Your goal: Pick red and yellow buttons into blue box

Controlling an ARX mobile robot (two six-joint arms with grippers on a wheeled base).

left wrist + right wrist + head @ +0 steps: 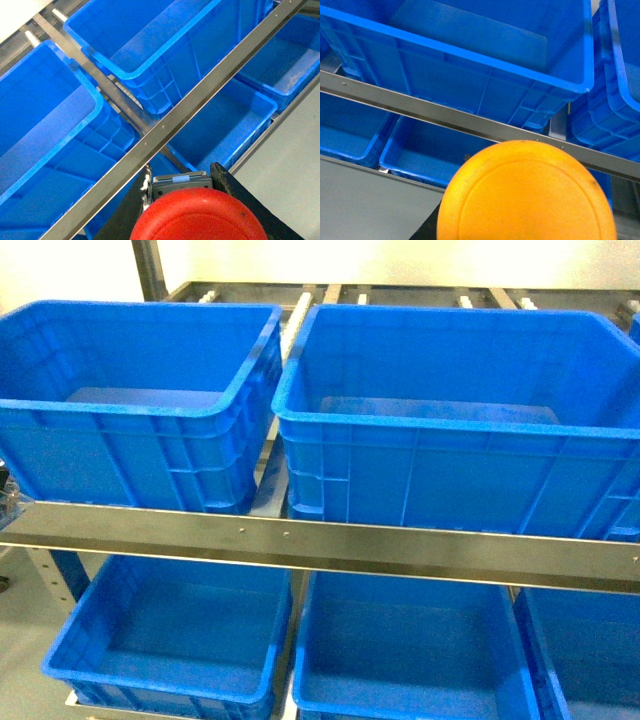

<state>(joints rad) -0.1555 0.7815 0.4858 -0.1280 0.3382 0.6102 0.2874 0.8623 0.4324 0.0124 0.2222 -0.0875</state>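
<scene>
While the two arms hang short of a steel rack, the red button (200,215) fills the bottom of the left wrist view and the yellow button (527,192) the bottom of the right wrist view, each cap close under its camera. Dark fingers (240,190) of the left gripper (192,200) flank the red switch, apparently clamped on its block body; the right gripper is mostly hidden behind the yellow cap, but most likely grips the yellow switch. Both switches look light, rigid and smooth-domed, probably best held by the squared body below the cap. Beyond them, the blue box (450,420) on the upper shelf sits beside a second crate (130,400), both apparently empty. Lower crates (180,640) behind the steel rail (320,545) also show bare floors.
</scene>
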